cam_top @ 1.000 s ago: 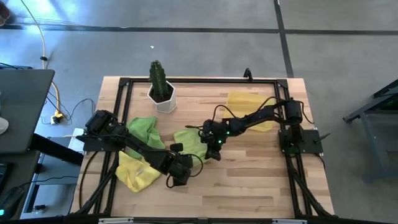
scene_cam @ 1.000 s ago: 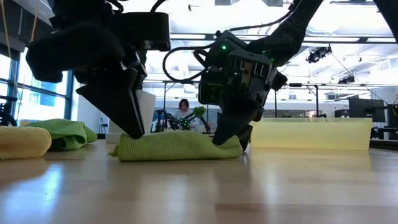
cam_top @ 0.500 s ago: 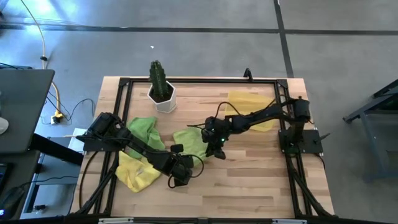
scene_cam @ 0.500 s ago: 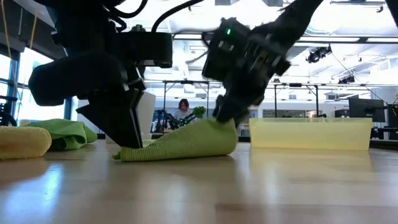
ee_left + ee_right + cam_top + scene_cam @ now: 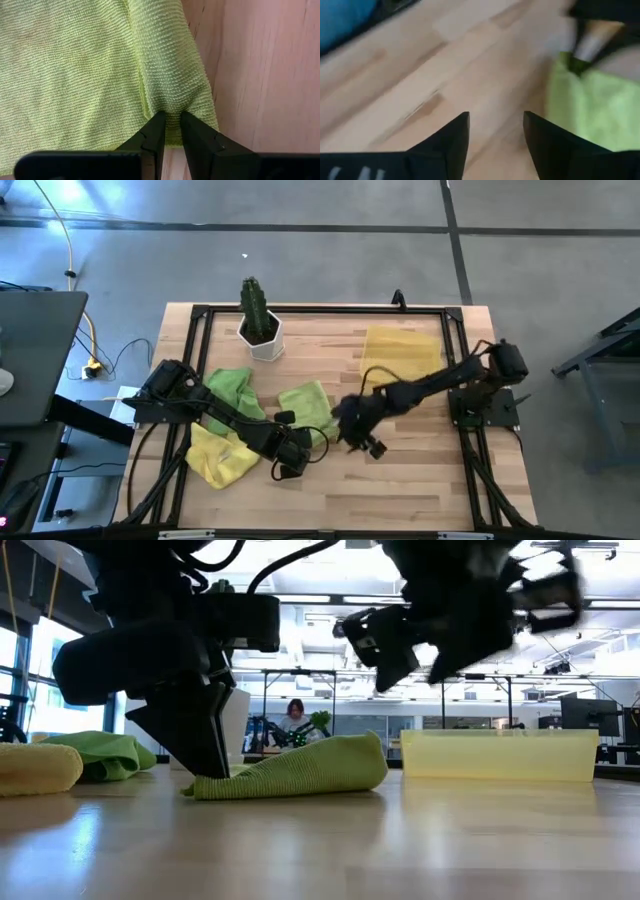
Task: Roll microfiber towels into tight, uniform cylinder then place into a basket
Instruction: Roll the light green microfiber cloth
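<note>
Left hand (image 5: 170,122), at lower centre of the high view, is clamped on a pinch of the folded edge of the middle lime green towel (image 5: 305,402), pressing that corner to the table (image 5: 430,470). Judged purpose: an anchor, so the fold does not spring apart. Right hand (image 5: 495,132) has its fingers spread with nothing between them; in the low view it hangs above the towel's raised far end, clear of the cloth, with bare wood and, at the right, lime green towel in its own wrist view.

The towel is folded over and humped, not a tight cylinder; rolling is judged unfinished.

Count:
- Towels, three: the lime one in hand; a second lime green towel (image 5: 230,387), crumpled at centre left; one yellow towel (image 5: 218,455), bunched at lower left.
- Basket (image 5: 402,350), one, upper right of the table, no towel seen in it.
- Potted cactus (image 5: 258,320), one, upper left.
- Hands, two.
</note>
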